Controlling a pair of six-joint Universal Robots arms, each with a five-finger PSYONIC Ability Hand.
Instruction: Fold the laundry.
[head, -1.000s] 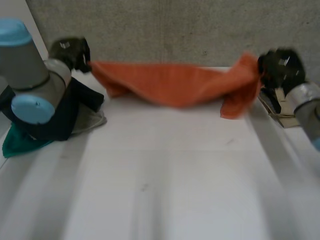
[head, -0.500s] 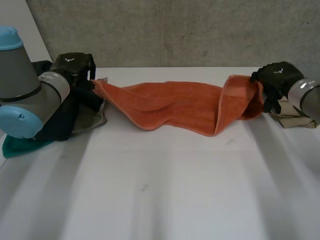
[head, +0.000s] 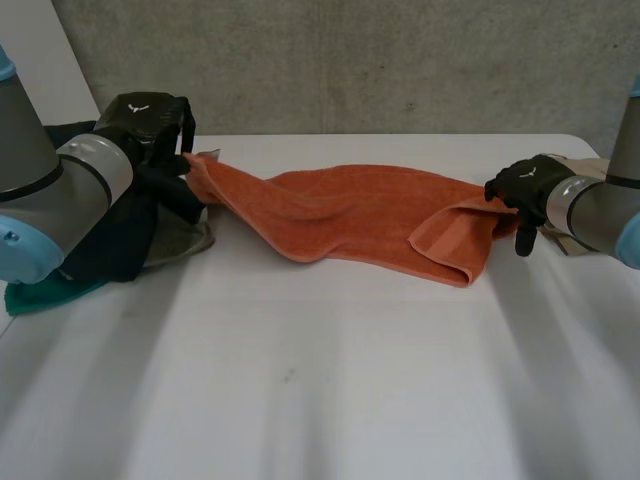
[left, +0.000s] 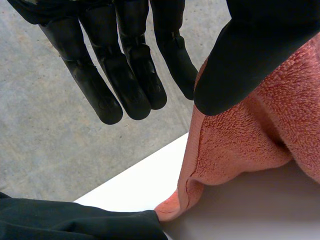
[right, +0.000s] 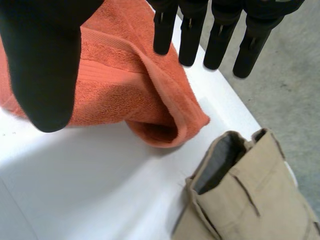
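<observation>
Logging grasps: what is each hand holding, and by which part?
Left hand holds the orange towel by its left end; right hand is open at the other end, holding nothing.

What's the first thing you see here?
A bright orange towel stretches across the far side of the white table, with a black hand at each end: the left hand and the right hand. A dark clothes pile sits by the left hand, and folded tan clothing lies by the right.
</observation>
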